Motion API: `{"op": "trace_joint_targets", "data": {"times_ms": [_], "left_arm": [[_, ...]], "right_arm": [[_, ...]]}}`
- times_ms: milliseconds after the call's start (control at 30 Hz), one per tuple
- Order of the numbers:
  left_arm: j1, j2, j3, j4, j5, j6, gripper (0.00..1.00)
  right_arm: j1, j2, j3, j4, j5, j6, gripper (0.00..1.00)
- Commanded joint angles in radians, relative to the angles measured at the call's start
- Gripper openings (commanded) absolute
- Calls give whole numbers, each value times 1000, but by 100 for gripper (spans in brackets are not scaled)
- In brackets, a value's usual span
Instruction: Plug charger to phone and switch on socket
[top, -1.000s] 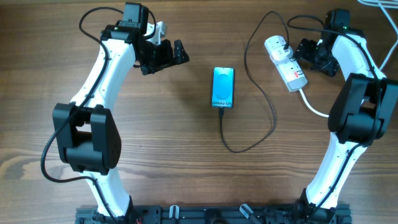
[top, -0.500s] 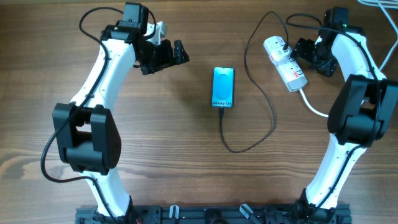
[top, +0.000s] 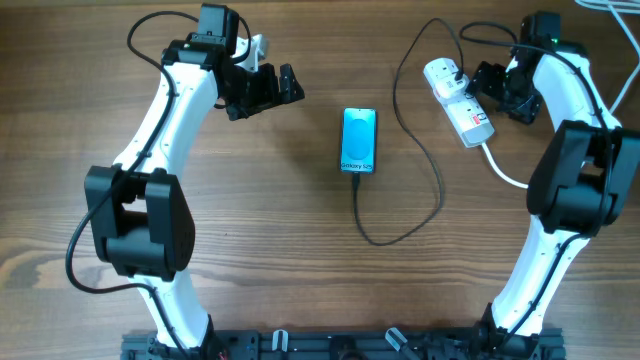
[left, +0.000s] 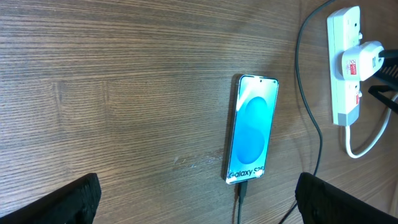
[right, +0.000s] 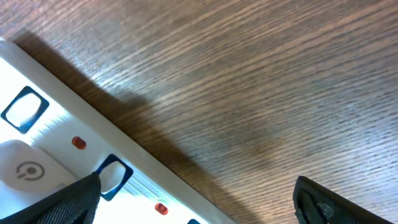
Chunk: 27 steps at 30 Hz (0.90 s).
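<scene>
Black fingers splayed wide and holding nothing: that is my right pincer (top: 492, 82), poised just beside the middle of the socket (top: 460, 105), a white power strip lying slantwise. My wrist view shows its face close below me, with small red marks (right: 78, 142) and dark-framed squares. Which of them is the switch I cannot tell.

My left pincer (top: 268, 90) is equally wide and empty, hanging well apart to the left of the phone (top: 359, 140), which lies flat mid-table, cyan screen up. The charger (top: 436, 185) appears to be in place already. Its black cable meets the phone's near edge, loops right, and runs up to the white plug head (top: 450, 72) seated in the strip. I judge only the switching-on is left.

The risks, as I see them:
- With the fingers this wide, one tip could land on the wrong mark or on the plug head instead of the switch.
- A sideways push could slide the light strip across the wood and drag the cable.
- That drag could tug the connector out of the phone.

The brown wood-grain table (top: 300, 250) looks smooth, offering little to hold the strip. Beyond it I see nothing of the room, only thin white leads (top: 600, 8) at the far right corner.
</scene>
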<state>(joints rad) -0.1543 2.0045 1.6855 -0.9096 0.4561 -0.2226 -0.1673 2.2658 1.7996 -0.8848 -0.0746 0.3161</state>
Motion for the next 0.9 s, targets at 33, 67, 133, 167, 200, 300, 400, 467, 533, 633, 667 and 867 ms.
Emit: {"op": "trace_joint_targets", "data": {"times_ms": [33, 67, 133, 167, 200, 300, 400, 467, 533, 633, 667, 867], "left_arm": [[1, 5, -3, 0, -9, 12, 100], [1, 5, -3, 0, -9, 12, 100], [1, 5, -3, -1, -9, 12, 100], [1, 5, -3, 0, -9, 12, 100], [1, 5, -3, 0, -9, 12, 100], [1, 5, -3, 0, -9, 12, 100], [1, 5, -3, 0, -9, 12, 100], [1, 5, -3, 0, -9, 12, 100], [1, 5, -3, 0, -9, 12, 100], [1, 5, -3, 0, -9, 12, 100], [1, 5, -3, 0, -9, 12, 100], [1, 5, -3, 0, -9, 12, 100]], "right_arm": [[14, -24, -48, 17, -16, 6, 100], [14, -24, -48, 19, -16, 6, 100], [13, -24, -48, 29, -16, 6, 100], [13, -24, -48, 33, -16, 6, 100], [13, -24, -48, 38, -16, 9, 100], [8, -26, -32, 23, -16, 28, 100], [-1, -26, 3, 8, -17, 41, 100], [-2, -26, 10, 10, -16, 50, 100], [-3, -26, 10, 12, -16, 51, 100], [-6, -26, 10, 22, -16, 55, 100], [-8, -26, 10, 26, -16, 59, 100], [-23, -26, 8, 35, 0, 58, 100]]}}
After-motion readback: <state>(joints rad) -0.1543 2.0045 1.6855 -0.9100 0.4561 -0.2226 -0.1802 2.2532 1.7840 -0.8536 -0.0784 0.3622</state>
